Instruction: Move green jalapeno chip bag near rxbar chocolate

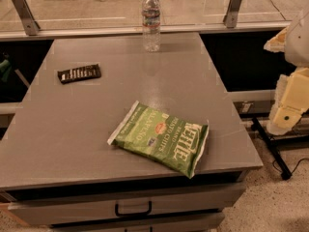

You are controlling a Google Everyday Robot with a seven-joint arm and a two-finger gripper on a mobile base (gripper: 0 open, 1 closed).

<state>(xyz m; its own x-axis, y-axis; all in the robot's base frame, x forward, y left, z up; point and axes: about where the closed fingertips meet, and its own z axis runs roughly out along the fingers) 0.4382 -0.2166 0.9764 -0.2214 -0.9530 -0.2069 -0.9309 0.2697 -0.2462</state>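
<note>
Bench (96, 129): grey top, with 2 drawers (125, 208) below the front edge bearing dark handles (133, 210).

Bag (161, 137): lay flat on the front right part of the bench, set at a slant, printed face up. Its near corner reached the front edge and seemed to overhang it slightly. Nothing touched it.

Bar (79, 73): lay flat on the left rear part of the bench, well apart from the bag.

Bottle (151, 21): 1 clear bottle stood upright at the middle of the rear edge, well apart from both bag and bar.

Hand (285, 115): the cream parts at the right edge of the view appeared to be the hand. It was off the bench, beyond the right side, well apart from the bag. It held nothing that could be seen; whether it was open or closed could not be told.
</note>
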